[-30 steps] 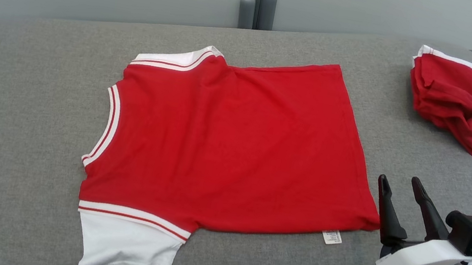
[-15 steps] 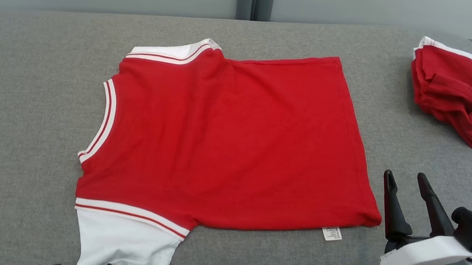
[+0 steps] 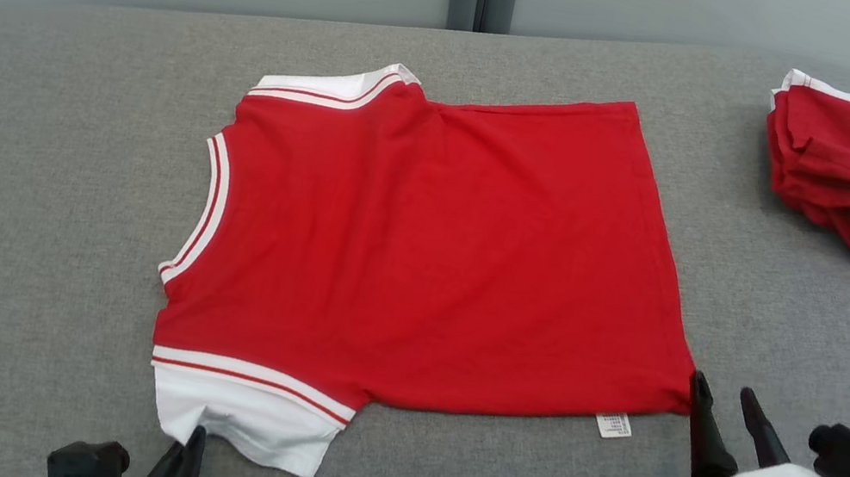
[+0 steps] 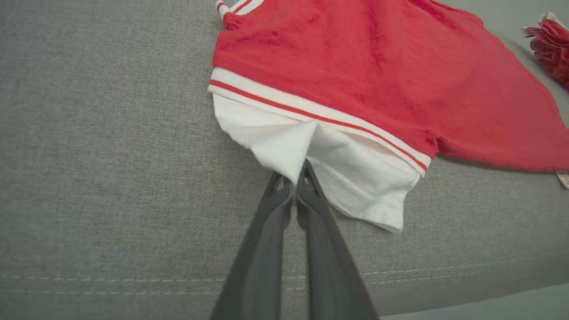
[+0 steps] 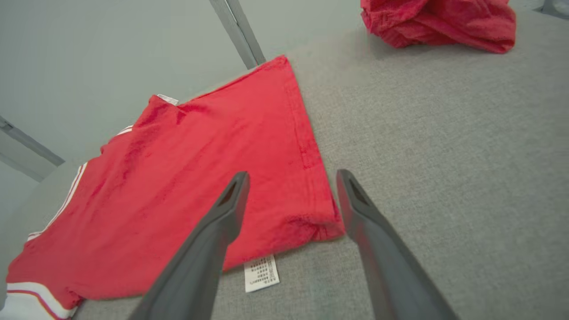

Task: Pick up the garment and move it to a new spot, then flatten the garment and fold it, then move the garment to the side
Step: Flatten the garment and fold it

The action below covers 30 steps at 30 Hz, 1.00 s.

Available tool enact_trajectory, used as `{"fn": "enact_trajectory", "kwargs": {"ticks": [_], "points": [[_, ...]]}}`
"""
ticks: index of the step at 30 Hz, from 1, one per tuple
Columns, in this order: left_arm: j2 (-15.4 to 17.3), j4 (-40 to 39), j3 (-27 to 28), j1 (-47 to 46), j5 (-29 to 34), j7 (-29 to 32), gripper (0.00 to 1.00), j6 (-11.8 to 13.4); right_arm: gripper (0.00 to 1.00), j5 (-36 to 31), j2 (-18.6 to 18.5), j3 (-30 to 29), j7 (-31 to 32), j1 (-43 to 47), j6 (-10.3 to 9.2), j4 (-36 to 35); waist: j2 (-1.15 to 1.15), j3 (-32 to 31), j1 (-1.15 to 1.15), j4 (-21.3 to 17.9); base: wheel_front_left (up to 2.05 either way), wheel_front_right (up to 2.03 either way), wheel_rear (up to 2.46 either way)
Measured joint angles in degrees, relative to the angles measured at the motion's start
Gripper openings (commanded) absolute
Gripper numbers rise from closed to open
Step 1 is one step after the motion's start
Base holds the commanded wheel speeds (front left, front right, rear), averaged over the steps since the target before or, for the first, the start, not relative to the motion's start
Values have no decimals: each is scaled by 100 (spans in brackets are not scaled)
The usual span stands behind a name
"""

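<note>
Left jaws are clenching the shirt (image 3: 423,247) by its white sleeve (image 3: 245,417), lower left; right jaws are gaping. So shallow a pinch could be slipping off on lifting.

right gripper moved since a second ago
Yes. The right gripper came down: its tips now flank the shirt's hem corner.

Grey cushion (image 3: 3,199): red shirt (image 3: 432,248) flat, crumpled red garment (image 3: 846,182).

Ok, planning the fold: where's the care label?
Head view, lower right: the care label pokes from under the red shirt, just left of the right gripper.
</note>
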Motion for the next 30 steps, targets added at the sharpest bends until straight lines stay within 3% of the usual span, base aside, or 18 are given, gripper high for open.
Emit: {"fn": "enact_trajectory", "kwargs": {"ticks": [7, 13, 30], "points": [[-1, -422, -67, -220, -12, -78, 0, -92, 100, 580, 252, -289, 146, 259, 16, 552, 0, 83, 0, 148, 0, 0, 0], [-1, -576, -153, -238, -12, -91, 0, -93, 100, 1027, 482, -425, 269, 157, 210, 911, 0, 141, 0, 184, 0, 0, 0], [7, -743, -237, -261, 98, 35, 0, -82, 100, 1437, 489, -671, 443, -423, 480, 1820, 0, 251, 0, 408, 0, 0, 0]]}}
